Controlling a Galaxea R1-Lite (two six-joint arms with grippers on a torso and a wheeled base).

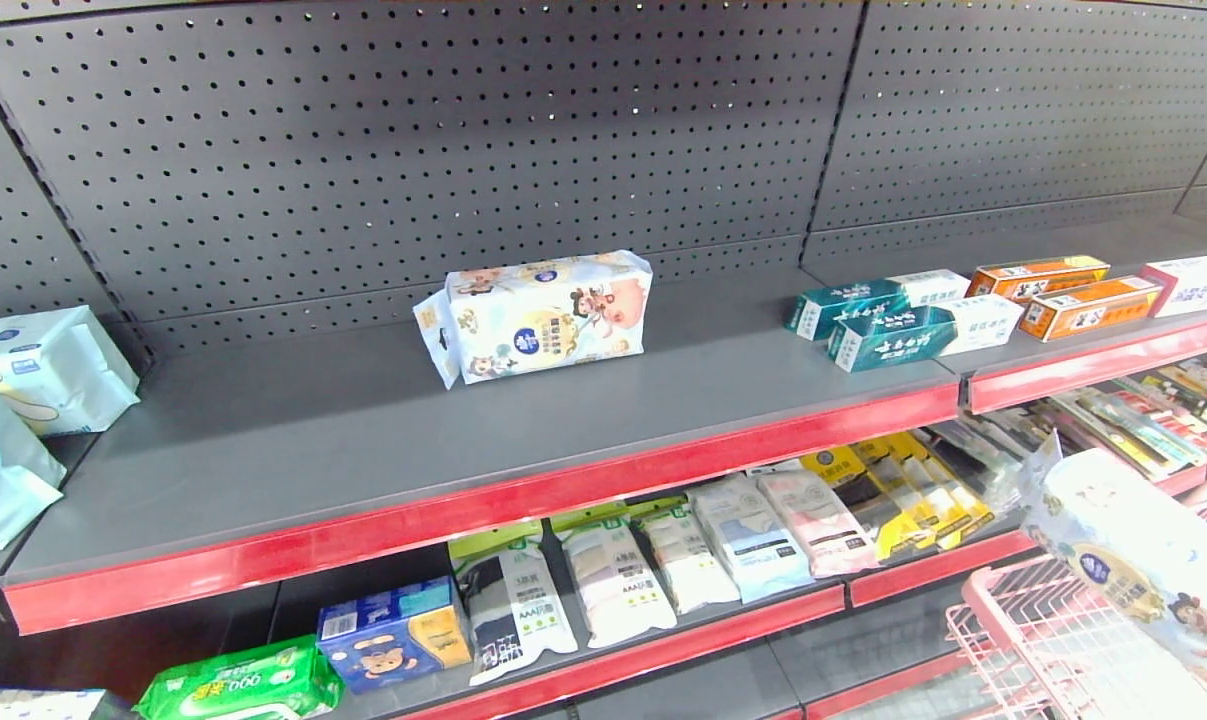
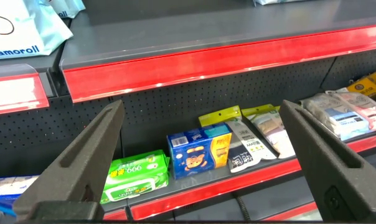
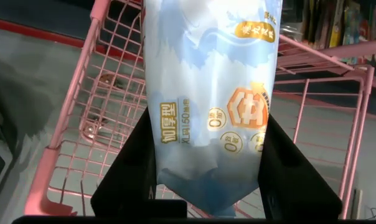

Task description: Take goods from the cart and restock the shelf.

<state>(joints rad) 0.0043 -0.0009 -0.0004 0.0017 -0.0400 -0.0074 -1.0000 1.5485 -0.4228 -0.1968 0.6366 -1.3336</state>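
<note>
A white-and-blue printed tissue pack [image 3: 210,93] hangs between the fingers of my right gripper [image 3: 210,168], which is shut on it above the pink wire cart [image 3: 107,81]. In the head view this pack [image 1: 1133,560] shows at the lower right, over the cart [image 1: 1013,640]. A similar pack [image 1: 543,315] stands upright on the grey upper shelf [image 1: 313,440], near the pegboard back. My left gripper [image 2: 200,168] is open with nothing between its fingers, low in front of the lower shelf, facing a green wipes pack [image 2: 135,177] and a blue box [image 2: 199,149].
Teal toothpaste boxes [image 1: 903,315] and orange boxes [image 1: 1063,290] lie on the upper shelf at right. Pale blue tissue packs [image 1: 43,365] sit at the far left. The lower shelf holds several flat packs [image 1: 613,580]. A red strip [image 1: 463,510] edges the shelf front.
</note>
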